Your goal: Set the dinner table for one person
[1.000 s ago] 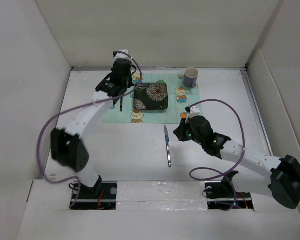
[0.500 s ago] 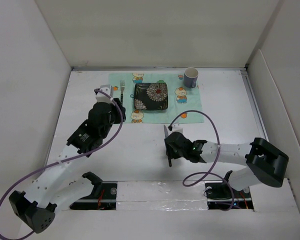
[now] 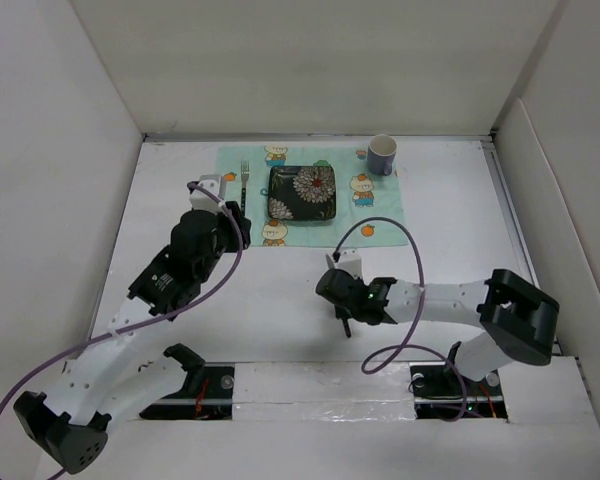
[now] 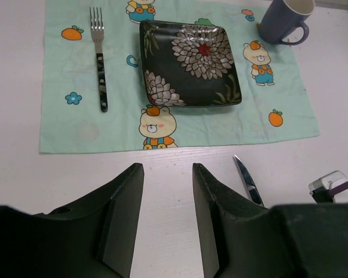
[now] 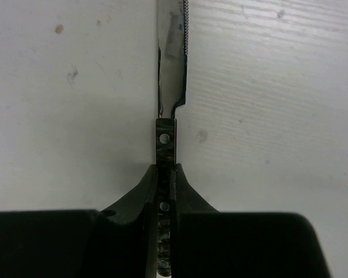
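The dinner table (image 3: pixel 460 230) is the white tabletop. A mint-green placemat (image 3: pixel 378 208) at the back holds a dark floral square plate (image 3: pixel 302 192), a fork (image 3: pixel 244 178) to its left and a purple mug (image 3: pixel 382 154) at its right corner. My right gripper (image 3: pixel 337 303) is shut on the dark handle of a knife (image 5: pixel 165 139) near the table's middle; the blade (image 5: pixel 173 58) points away from it. My left gripper (image 3: pixel 237 213) is open and empty, just in front of the placemat's near edge (image 4: pixel 64 124).
White walls border the table on the left, back and right. The left wrist view shows the fork (image 4: pixel 98 58), plate (image 4: pixel 188 63), mug (image 4: pixel 284 20) and the knife's blade (image 4: pixel 246 179) to the right of my fingers (image 4: pixel 214 220).
My left gripper left the fork on the placemat and drew back toward the near side. My right gripper came down to the knife and shut on its handle.
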Robot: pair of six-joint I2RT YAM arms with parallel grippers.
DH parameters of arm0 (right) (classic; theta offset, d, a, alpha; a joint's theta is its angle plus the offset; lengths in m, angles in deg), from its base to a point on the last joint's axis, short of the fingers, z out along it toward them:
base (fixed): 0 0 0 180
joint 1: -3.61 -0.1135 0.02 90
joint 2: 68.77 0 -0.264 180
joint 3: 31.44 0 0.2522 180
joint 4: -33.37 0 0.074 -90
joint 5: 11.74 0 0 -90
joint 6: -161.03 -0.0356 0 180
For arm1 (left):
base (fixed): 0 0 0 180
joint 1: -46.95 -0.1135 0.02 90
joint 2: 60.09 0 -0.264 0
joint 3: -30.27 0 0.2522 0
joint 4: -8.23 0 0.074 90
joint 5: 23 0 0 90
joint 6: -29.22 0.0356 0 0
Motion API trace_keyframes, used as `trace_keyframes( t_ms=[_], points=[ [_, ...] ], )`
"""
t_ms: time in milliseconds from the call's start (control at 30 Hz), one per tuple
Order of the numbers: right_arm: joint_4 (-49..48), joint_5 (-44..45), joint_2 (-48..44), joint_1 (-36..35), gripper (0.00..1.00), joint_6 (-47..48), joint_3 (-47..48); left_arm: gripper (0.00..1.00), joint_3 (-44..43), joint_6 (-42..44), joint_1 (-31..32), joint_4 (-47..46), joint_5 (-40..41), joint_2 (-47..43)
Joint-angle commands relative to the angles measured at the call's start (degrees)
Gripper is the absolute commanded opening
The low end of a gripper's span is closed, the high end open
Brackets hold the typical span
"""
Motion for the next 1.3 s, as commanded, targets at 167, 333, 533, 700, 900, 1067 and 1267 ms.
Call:
trace_keyframes(
  t_ms=[167,333,533,700,900,1067,1267],
  points=[
    [5.3,3.0,-15.4,6.9,0.0,8.5,7.8,0.36,-0.8,0.4,0.1,-2.8,-2.1,-3.3],
    [-2.6,-6.3,-9.7,22.2,0.0,19.0,15.5,0.37,-0.6,0.2,0.1,-3.0,-3.2,-3.6],
    [-5.4,-14.1,6.3,31.6,0.0,25.8,29.7,0.52,-0.8,0.3,0.1,-2.8,-4.0,-4.2],
    [-4.7,-16.1,18.4,37.5,0.0,28.4,38.3,0.55,-0.6,0.5,0.1,-3.2,-4.6,-5.0],
    [-1.5,-17.6,27.1,40.1,0.0,29.5,47.8,0.55,-0.6,0.7,0.1,-3.4,-5.7,-4.3],
    [1.2,-18.1,33.7,41.9,0.0,30.1,53.2,0.55,-0.6,0.7,0.1,-3.3,-5.7,-3.8],
    [2.3,-18.5,36.9,42.9,0.0,29.1,55.2,0.56,-0.6,0.8,0.1,-3.4,-5.5,-3.2]
  ],
)
